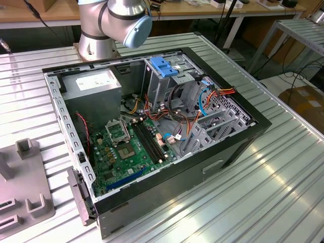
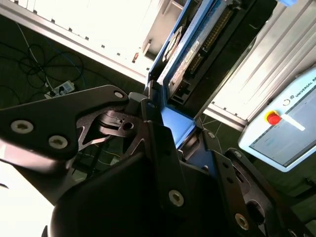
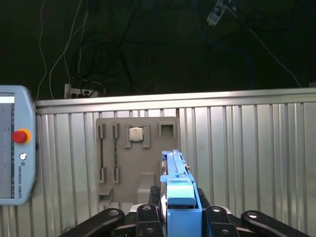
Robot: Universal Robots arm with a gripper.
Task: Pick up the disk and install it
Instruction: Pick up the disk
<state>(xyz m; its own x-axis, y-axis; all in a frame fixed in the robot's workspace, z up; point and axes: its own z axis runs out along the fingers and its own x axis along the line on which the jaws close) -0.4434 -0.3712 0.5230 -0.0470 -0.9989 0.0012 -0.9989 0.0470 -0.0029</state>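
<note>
In both wrist views my gripper [image 3: 178, 213] [image 2: 170, 121] is shut on the disk. The disk [image 3: 174, 173] is seen edge-on, a flat grey drive with a bright blue carrier rail [image 3: 181, 202] between the black fingers [image 3: 145, 215]. In the second wrist view the disk [image 2: 190, 47] sticks out from the fingers, with its circuit side and blue edge showing. It is held in the air above the ribbed metal table. In the exterior view the open computer case [image 1: 243, 136] lies on the table with the arm's joint [image 1: 119, 20] behind it.
A metal drive cage with a blue latch [image 1: 164, 66] stands at the back of the case, beside loose cables [image 1: 187, 119] and the motherboard [image 1: 126, 147]. A grey fixture plate [image 3: 136, 163] [image 1: 23, 190] holding small parts lies on the table. A teach pendant [image 3: 15, 148] [image 2: 289, 126] rests nearby.
</note>
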